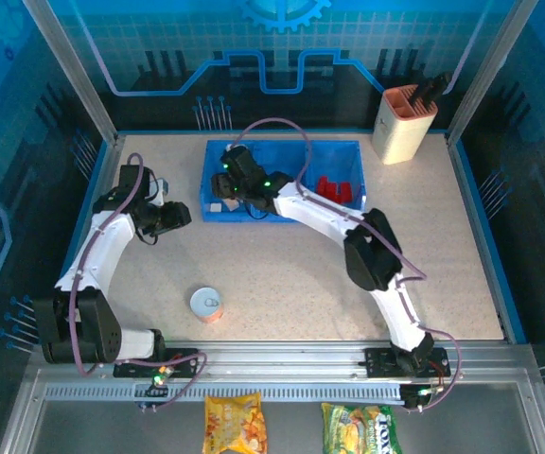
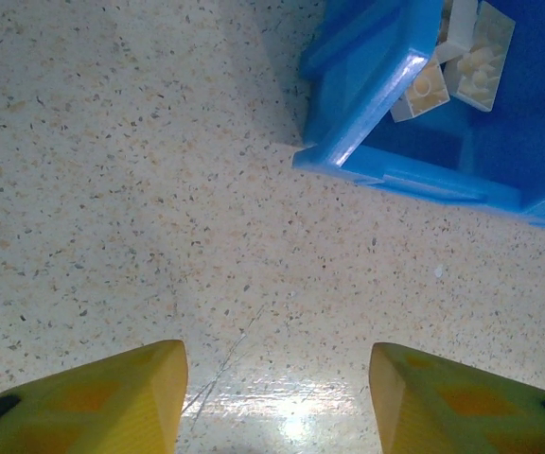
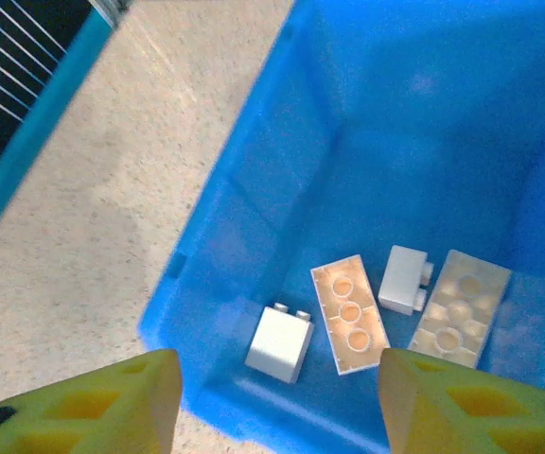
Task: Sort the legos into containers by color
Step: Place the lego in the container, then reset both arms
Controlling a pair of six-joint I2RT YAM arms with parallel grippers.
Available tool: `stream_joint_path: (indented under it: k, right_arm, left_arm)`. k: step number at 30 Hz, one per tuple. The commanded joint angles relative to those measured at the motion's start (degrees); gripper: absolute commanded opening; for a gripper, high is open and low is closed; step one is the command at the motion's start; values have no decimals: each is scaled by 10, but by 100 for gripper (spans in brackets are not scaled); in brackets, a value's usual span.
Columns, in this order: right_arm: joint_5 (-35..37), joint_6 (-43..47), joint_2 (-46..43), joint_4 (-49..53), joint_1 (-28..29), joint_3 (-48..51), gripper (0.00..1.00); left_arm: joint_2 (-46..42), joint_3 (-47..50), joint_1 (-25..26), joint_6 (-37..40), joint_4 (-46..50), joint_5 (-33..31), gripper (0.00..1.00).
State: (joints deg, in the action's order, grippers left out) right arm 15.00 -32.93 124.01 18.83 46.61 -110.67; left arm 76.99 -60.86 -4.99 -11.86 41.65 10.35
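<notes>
- Legos (image 3: 349, 312) in white: four pieces lie loose on the floor of the tray (image 3: 254, 218), in its left end compartment.
- red legos (image 1: 337, 187): grouped in the tray's right compartment.
- Right tool (image 3: 277, 388): fingers spread apart, holding nothing, poised above the white pieces inside the tray.
- Left tool (image 2: 277, 378): fingers spread apart, holding nothing, over bare surface (image 2: 112, 189) just outside the tray's left corner.
</notes>
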Motion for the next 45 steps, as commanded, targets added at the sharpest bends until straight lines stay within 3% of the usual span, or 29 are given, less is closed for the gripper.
stream_joint_path:
  k: [1, 11, 14, 19, 26, 33, 38, 45]
  right_arm:
    - [8, 46, -85, -13, -14, 59, 65]
    - [-9, 87, -281, 17, -106, 270, 90]
    - [-12, 103, -333, 32, -146, 325, 100]
    - [-26, 137, -419, 37, -229, 415, 100]
    - [47, 193, -496, -18, -339, 551, 100]
    - [55, 204, -538, -186, -456, 727, 100]
    - [55, 240, -520, -366, -470, 819, 100]
    - [-57, 259, -470, -634, -469, 906, 100]
  left_arm:
    - [-25, 4, -9, -2, 5, -3, 57]
    - [-51, -10, -7, -50, 20, 3, 73]
    - [-55, -8, -6, -70, 19, 13, 83]
    - [-66, 19, -6, -110, -18, -1, 99]
    - [-72, 74, -5, -148, -123, -73, 99]
    - [-79, 159, 13, -105, -277, -211, 99]
    - [-83, 257, 50, 3, -473, -278, 99]
    - [-3, 361, 56, 110, -752, -240, 99]
